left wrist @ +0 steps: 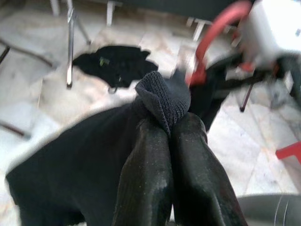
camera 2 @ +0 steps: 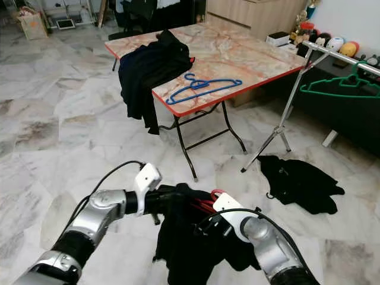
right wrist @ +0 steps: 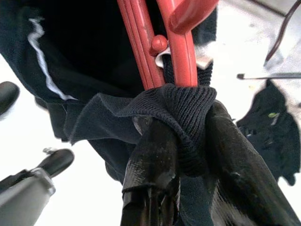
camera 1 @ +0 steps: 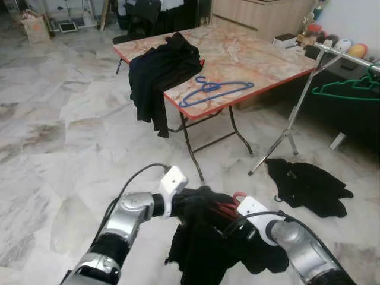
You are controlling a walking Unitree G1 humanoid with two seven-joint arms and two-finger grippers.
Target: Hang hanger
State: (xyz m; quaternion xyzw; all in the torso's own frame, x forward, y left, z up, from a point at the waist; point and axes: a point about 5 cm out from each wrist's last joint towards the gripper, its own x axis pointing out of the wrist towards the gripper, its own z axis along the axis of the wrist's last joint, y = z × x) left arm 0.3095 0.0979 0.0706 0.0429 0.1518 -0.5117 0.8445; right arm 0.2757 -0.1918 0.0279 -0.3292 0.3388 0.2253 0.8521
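In the left eye view, the robot holds a black garment (camera 1: pixel 205 237) (camera 1: pixel 228 222) and a red hanger (camera 1: pixel 228 206) low in front of it, between the left gripper (camera 1: pixel 189 200) and the right gripper. The clothes rail (camera 1: pixel 350 54) stands well apart at two o'clock, already carrying a green hanger (camera 1: pixel 350 89); a blue hanger (camera 1: pixel 214 90) lies on the table (camera 1: pixel 249 53) at twelve o'clock.

In the left wrist view, the left fingers (left wrist: pixel 146 174) are pressed together, pinching a ribbed fold of cloth.

In the right wrist view, the right fingers (right wrist: pixel 150 160) clamp the collar beside the red hanger's neck.

Judging by this, dressing looks still under way; carrying and hooking onto the rail remain.
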